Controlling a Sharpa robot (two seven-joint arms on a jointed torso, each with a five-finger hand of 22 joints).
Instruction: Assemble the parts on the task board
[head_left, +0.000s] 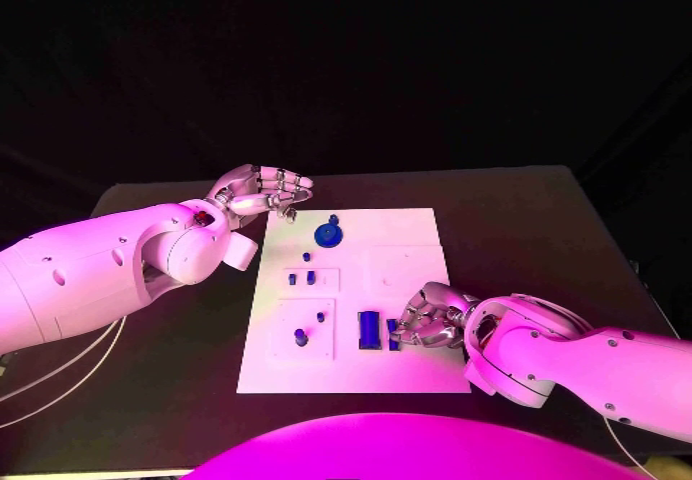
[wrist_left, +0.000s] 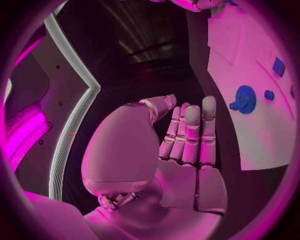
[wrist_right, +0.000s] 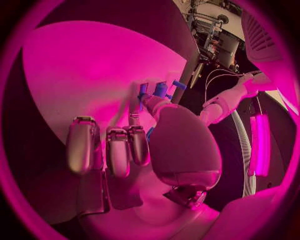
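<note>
I see my right hand hovering over the white board near its right edge, fingers curled against the blue block. My left hand hovers beyond the board's far left corner, fingers pressed together, holding nothing, near the round blue knob.

Task board mid-table, parts on it

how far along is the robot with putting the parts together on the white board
Partly done, it seems. Small blue pegs already stand in the task board. The right hand is working at the blue blocks near the front; whether it grips one is unclear. The round blue part at the far end is untouched, with the left hand empty beside the board.
</note>
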